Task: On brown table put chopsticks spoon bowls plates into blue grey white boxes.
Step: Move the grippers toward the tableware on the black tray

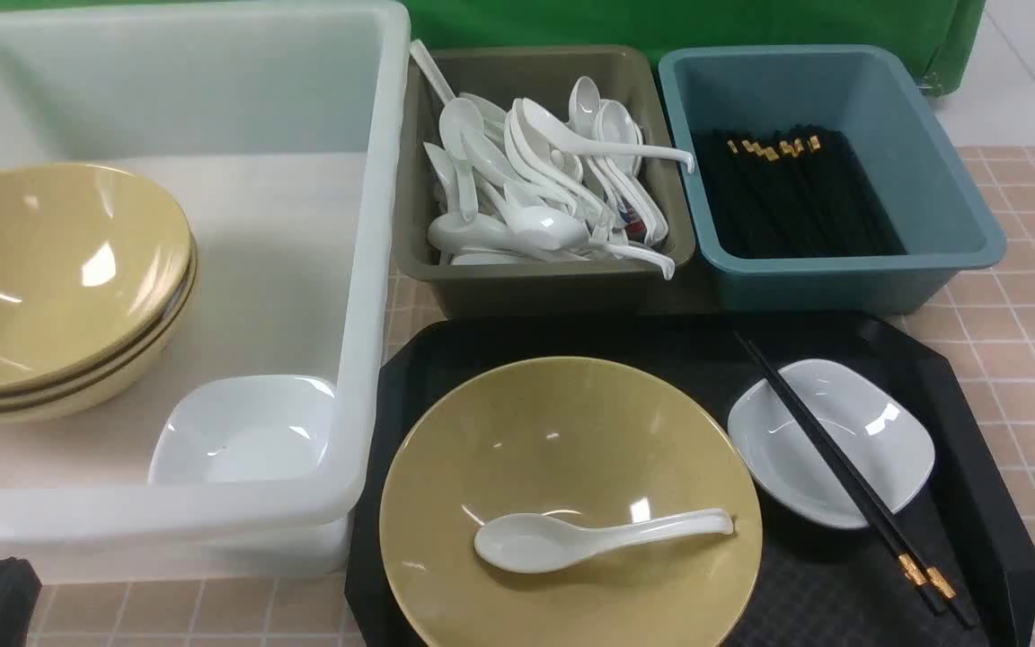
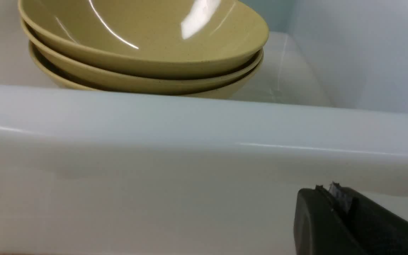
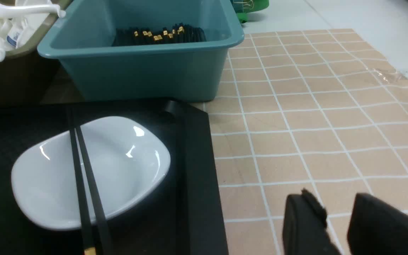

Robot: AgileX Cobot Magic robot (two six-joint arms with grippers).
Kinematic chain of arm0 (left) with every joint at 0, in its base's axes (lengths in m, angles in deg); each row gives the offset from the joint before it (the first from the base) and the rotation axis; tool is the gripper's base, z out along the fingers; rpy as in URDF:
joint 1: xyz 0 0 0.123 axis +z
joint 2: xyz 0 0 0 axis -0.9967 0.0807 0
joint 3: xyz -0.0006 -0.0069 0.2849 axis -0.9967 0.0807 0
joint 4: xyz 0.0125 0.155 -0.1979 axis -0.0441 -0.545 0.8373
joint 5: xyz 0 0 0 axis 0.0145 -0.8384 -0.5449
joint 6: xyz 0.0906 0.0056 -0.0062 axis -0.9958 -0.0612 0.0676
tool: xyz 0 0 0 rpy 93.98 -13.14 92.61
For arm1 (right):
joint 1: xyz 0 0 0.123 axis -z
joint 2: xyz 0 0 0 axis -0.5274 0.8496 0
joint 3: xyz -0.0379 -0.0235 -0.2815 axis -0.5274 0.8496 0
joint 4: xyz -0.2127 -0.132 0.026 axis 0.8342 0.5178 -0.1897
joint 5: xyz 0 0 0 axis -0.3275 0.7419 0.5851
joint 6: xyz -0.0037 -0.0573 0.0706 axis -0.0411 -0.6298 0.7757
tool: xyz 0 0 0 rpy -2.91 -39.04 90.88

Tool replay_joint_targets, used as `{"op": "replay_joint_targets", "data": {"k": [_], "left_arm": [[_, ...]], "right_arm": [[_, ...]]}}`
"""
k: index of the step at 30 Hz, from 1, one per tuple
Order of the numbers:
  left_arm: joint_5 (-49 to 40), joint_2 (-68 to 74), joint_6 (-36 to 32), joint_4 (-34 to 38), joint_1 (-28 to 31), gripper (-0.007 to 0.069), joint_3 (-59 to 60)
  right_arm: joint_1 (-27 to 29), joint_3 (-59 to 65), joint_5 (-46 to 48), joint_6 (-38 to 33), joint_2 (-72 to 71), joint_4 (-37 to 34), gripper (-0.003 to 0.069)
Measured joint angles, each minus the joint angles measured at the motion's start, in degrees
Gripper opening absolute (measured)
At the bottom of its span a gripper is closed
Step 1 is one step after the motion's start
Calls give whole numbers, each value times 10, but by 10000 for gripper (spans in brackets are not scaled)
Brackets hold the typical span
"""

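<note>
The left tool (image 2: 331,187) is shut, its fingertips together with nothing between them, beside the outside wall of the white box (image 1: 356,296). The yellow bowls stacked inside that box are beyond its near wall, apart from the tool. The right tool (image 3: 338,202) stands partly open over the tiled desk (image 3: 278,124), a gap between its fingers and nothing held. It is apart from the chopsticks (image 1: 827,449), which lie across a white plate (image 1: 877,440) on the black tray (image 1: 841,593).

On the tray, a yellow bowl (image 1: 571,431) sits beside that plate, with a white spoon (image 1: 535,544) lying in it. In the white box are the stacked bowls (image 1: 50,279) and, near them, another white dish (image 1: 243,431). The grey box (image 1: 535,292) is heaped with white spoons (image 1: 544,180), some handles jutting over its rim. Beside it, the blue box (image 1: 850,279) holds many black chopsticks with gold bands (image 1: 796,198).
</note>
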State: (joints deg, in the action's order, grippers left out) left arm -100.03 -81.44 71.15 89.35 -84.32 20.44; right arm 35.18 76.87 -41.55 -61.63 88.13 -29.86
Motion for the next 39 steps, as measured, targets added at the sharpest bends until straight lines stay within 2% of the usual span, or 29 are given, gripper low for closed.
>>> {"op": "replay_joint_targets", "data": {"k": [19, 39], "left_arm": [[0, 0, -2, -41, 0, 1, 0], [0, 0, -1, -41, 0, 1, 0]], "right_arm": [[0, 0, 0, 0, 0, 0, 237], [0, 0, -1, 0, 0, 0, 237]]}}
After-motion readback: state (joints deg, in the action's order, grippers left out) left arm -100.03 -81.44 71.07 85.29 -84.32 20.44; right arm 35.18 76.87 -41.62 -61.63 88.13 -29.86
